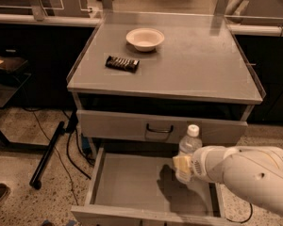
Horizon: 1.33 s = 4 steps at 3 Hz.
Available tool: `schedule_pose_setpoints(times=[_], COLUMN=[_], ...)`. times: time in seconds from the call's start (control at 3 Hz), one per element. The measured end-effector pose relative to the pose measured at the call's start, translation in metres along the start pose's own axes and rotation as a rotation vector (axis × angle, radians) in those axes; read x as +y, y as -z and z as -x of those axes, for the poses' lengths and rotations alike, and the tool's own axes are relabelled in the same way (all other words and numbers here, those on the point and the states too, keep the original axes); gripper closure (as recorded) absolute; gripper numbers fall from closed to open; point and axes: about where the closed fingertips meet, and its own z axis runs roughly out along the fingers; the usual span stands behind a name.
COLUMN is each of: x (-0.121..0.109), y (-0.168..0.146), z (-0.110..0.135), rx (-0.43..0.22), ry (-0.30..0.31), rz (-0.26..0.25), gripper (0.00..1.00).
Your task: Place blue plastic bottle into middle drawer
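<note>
The blue plastic bottle [189,146] is a clear bottle with a white cap, held upright over the right side of the open middle drawer [132,182]. My gripper [183,165] is shut on the bottle's lower body, coming in from the right on a white arm [245,173]. The bottle's base shows below the gripper. The drawer's grey floor is bare, and the bottle's shadow falls on it.
Above the open drawer is a closed drawer front with a dark loop handle [159,128]. On the cabinet top [203,69] lie a white bowl [145,38] and a dark wrapped snack bar [122,63]. A black pole [47,154] leans on the floor at left.
</note>
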Motion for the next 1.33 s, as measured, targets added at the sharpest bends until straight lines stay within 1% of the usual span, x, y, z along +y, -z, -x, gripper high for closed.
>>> schedule_pose_setpoints(times=[0.33, 0.67, 1.0, 1.33], x=[-0.030, -0.034, -0.034, -0.042], y=[-0.008, -0.007, -0.021, -0.063], z=[-0.010, -0.009, -0.029, -0.042], rx=[-0.056, -0.071, -0.052, -0.109], ry=[-0.095, -0.161, -0.214, -0.338], rz=[-0.048, -0.054, -0.039, -0.015], gripper=[1.00, 1.00, 1.00, 1.00])
